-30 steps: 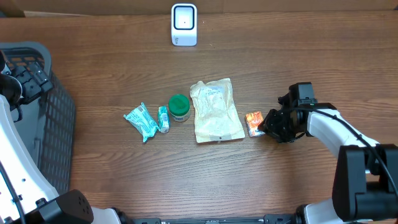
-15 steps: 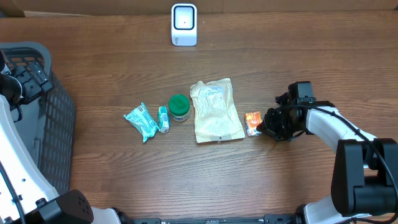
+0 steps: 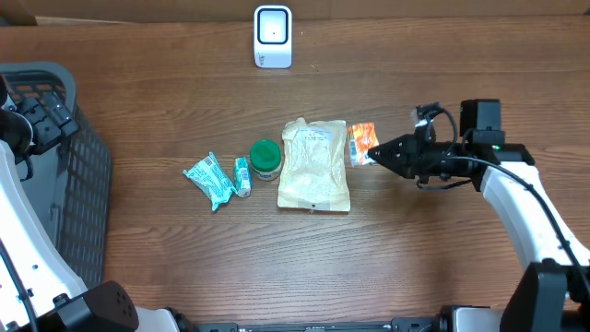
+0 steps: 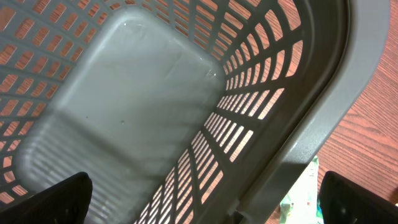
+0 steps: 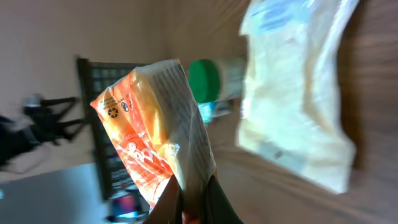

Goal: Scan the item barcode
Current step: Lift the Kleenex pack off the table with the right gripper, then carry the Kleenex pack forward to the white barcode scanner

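1. Right of centre over the surface: right gripper (image 3: 373, 154) jaws closed on the orange packet (image 3: 360, 143), pinching one edge.
2. Packet is just right of the beige pouch's (image 3: 315, 166) upper-right corner in the overhead view, well apart from the white scanner (image 3: 273, 37) (at the far edge).
3. Left gripper (image 4: 205, 202) jaws spread wide over the grey basket (image 4: 323, 93), nothing between them.

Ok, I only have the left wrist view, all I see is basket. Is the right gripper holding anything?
Observer: Yes, the right gripper is shut on an orange packet, held above the table.
Operator: Where's the scanner?
Observer: The white scanner stands at the table's far edge, apart from the packet.
Operator: What else is on the table?
Observer: A beige pouch, a green-lidded jar, a teal packet and a small teal tube.
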Controlling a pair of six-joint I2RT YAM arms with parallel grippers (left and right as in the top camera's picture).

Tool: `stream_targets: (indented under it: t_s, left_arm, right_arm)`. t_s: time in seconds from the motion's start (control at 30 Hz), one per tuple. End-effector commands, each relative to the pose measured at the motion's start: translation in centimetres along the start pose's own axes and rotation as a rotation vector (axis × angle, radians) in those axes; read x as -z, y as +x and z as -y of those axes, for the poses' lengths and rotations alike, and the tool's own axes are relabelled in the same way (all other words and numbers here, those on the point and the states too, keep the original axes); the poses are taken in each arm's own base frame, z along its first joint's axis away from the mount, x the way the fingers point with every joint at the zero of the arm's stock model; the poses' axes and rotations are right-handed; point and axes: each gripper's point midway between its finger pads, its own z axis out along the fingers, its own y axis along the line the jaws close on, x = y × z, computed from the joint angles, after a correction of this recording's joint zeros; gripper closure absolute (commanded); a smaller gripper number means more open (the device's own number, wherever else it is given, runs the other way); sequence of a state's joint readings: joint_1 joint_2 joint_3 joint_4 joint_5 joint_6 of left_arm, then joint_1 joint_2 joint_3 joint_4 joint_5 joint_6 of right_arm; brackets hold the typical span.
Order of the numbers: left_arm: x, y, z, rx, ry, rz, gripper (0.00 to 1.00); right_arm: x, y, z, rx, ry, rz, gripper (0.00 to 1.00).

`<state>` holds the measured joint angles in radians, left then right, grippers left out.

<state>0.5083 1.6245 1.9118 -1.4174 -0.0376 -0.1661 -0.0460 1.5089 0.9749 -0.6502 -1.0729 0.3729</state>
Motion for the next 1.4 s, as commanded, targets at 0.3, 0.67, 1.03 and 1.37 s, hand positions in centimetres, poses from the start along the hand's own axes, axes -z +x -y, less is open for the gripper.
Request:
stream_targets:
  t_s: [0.3,0.67,1.03,1.37]
  left_arm:
    - [-0.1,-0.2,0.1,0.018,0.003,0.001,0.00]
    - [-0.1,-0.2,0.1,0.018,0.003,0.001,0.00]
    - [-0.1,-0.2,0.1,0.018,0.003,0.001,0.00]
    - [-0.1,-0.2,0.1,0.018,0.003,0.001,0.01]
  right_arm:
    - [1.3,0.4,-8.3,-0.149,-0.358,-0.180,0.96]
    - [1.3,0.2,-9.0,-0.322,-0.351,-0.223,0.96]
    - [0.9,-0.3,-9.1,-0.124,-0.354,-0.167,0.96]
    - [-7.0,2.7,-3.5,0.057,0.064,-0.069,0.96]
